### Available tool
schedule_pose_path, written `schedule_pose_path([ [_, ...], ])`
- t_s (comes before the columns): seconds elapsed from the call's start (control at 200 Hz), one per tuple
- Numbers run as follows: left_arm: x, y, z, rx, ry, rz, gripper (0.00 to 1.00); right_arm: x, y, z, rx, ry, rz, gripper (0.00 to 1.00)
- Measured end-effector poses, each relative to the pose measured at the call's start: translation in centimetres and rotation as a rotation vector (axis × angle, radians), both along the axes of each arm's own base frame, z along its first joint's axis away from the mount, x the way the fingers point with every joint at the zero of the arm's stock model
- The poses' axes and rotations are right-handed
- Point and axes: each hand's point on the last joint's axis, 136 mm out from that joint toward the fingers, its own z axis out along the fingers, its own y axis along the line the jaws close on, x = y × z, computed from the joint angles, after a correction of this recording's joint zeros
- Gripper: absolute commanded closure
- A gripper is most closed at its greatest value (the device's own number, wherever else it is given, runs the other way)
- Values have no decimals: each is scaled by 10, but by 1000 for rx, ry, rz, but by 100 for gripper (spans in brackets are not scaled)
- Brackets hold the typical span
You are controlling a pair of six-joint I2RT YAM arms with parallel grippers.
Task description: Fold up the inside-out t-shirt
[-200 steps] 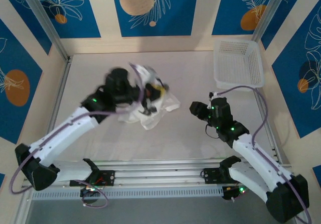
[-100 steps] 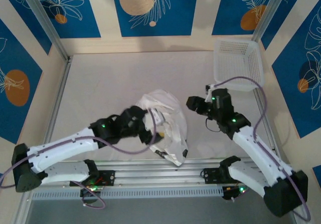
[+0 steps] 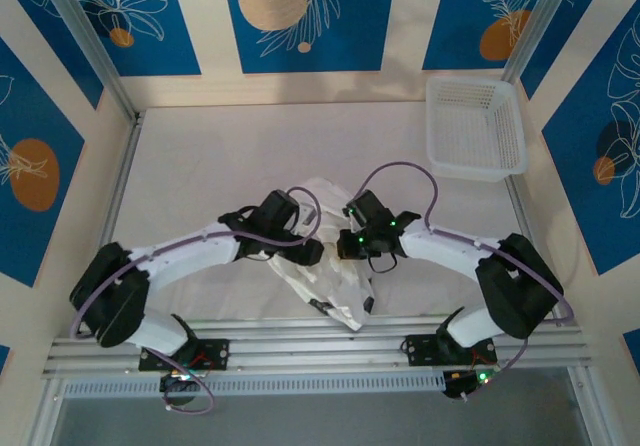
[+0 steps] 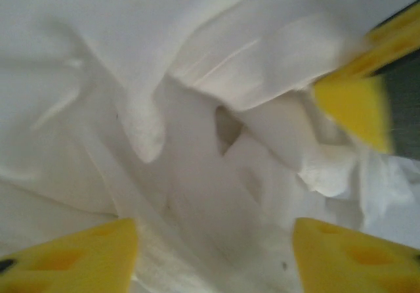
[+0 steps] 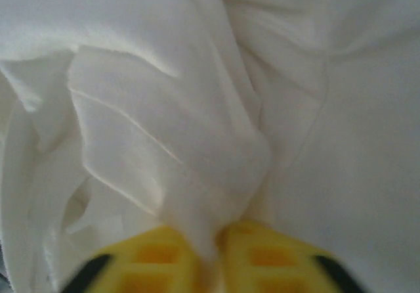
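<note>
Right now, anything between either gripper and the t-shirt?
Nothing visible. The right gripper is shut on a fold of the t-shirt; the left gripper stands open right on it, fabric between its jaws.

T-shirt (image 3: 336,284) white; jaws yellow; basket (image 3: 478,167) white mesh; wall panels (image 3: 340,26) blue, white leaf outlines, orange discs.

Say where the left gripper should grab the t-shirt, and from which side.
Take the t-shirt by the raised fold between the left gripper's open fingers, from above on the heap's left: it stands up from the cloth, apart from the right gripper's pinch.
</note>
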Motion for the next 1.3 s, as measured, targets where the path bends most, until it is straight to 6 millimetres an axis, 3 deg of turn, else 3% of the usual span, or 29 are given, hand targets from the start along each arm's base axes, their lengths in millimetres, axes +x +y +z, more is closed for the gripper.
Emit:
schedule_pose_path([
  [0.1,-8,-5,-17,-16,61,-18,100,7,0,35,77,-91,-15,100],
  [0.225,-8,-7,-18,-46,69,-10,100,16,-10,81,179,-198,-52,100],
  [0.325,3,-2,12,-147,18,38,100,21,-33,102,214,-266,-119,100],
  [0.44,19,6,81,-345,-88,107,100,35,-71,96,180,-310,-245,100],
  [0.535,22,1,134,-491,-155,111,100,45,-86,72,122,-266,-281,78],
  [0.585,23,-3,147,-539,-159,114,100,45,-87,61,96,-234,-274,67],
  [0.64,24,-7,151,-567,-144,121,100,42,-88,55,78,-200,-261,63],
  [0.705,27,-12,144,-571,-111,136,100,37,-84,65,100,-203,-239,62],
  [0.815,29,-20,127,-550,-52,156,100,19,-60,111,208,-335,-148,57],
  [0.905,29,-26,129,-553,-41,158,100,-11,-22,145,347,-454,-4,39],
  [0.99,33,-32,148,-580,-67,156,100,-37,10,143,404,-476,117,15],
  [1.045,36,-35,162,-601,-87,153,100,-43,24,128,374,-474,160,12],
  [1.1,38,-38,175,-621,-105,149,100,-40,32,109,319,-463,170,14],
  [1.14,40,-41,183,-632,-118,144,100,-33,36,97,283,-463,171,22],
  [1.18,41,-43,189,-637,-128,140,100,-27,40,86,241,-458,183,39],
  [1.25,45,-45,194,-622,-152,142,100,-18,48,75,194,-436,196,82],
  [1.3,50,-43,194,-590,-180,153,99,-11,54,78,184,-428,205,97],
])
